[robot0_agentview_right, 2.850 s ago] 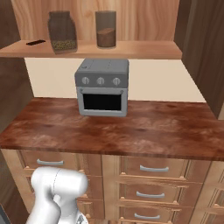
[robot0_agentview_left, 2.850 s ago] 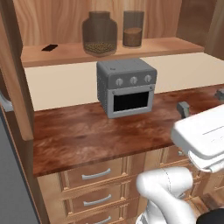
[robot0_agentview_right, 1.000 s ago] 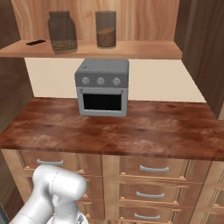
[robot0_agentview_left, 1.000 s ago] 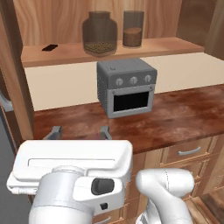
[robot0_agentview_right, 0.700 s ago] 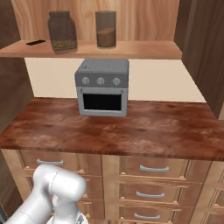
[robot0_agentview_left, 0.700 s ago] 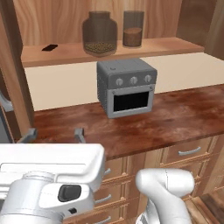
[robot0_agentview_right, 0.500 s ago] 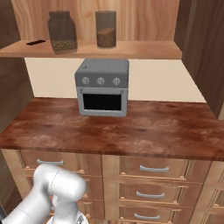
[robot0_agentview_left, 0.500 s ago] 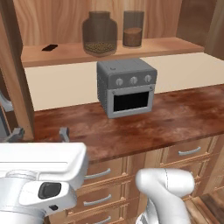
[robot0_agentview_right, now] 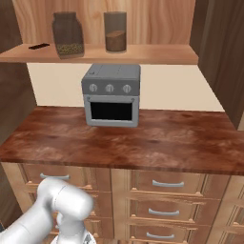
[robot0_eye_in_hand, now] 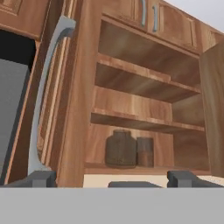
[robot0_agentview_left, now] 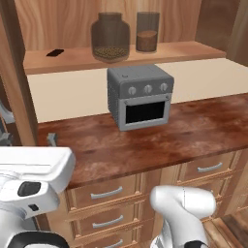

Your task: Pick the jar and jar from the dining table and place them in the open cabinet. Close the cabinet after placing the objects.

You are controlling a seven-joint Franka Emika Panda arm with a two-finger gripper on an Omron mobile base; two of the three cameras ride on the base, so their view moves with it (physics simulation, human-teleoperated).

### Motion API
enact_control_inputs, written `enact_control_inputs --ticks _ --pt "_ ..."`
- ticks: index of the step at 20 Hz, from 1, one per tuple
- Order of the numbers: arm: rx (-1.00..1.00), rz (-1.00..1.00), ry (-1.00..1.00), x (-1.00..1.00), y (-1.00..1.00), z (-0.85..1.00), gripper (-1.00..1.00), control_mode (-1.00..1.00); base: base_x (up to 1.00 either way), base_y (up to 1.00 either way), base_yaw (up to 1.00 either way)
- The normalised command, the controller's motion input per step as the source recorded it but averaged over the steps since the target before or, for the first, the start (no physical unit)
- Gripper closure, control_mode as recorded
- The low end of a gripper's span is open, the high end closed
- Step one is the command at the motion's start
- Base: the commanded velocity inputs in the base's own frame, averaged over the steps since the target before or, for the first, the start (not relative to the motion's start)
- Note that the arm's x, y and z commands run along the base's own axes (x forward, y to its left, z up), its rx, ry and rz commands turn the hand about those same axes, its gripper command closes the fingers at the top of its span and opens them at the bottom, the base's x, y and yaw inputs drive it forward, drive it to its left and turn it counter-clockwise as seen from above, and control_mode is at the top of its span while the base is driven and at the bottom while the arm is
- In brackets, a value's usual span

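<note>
Cabinet stands open, its door with the long silver handle swung out at the left edge. Both jars sit side by side on the bottom shelf, the round-shouldered jar left of the slim jar, above the grey oven. Gripper, jaws apart, holds nothing.

**Cut off and out of sight**

In the left base view the white arm hides the counter's near left corner, and both fingers of the gripper show above it. The cabinet runs off the top in both base views. A small dark object on its lowest shelf is too small to identify, possibly flat. The right door is clipped by the hand view's edge.
</note>
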Motion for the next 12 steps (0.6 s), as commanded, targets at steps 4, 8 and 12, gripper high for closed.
enact_control_inputs --ticks 4,8,12 --pt "0.00 -0.02 0.00 0.57 0.53 -0.18 -1.00 -1.00 0.00 0.00 0.00" --pt "0.00 -0.05 0.01 0.54 0.73 -0.23 -1.00 -1.00 0.00 0.00 0.00" --pt "0.00 -0.03 0.10 0.35 0.85 -0.23 -1.00 -1.00 0.00 0.00 0.00"
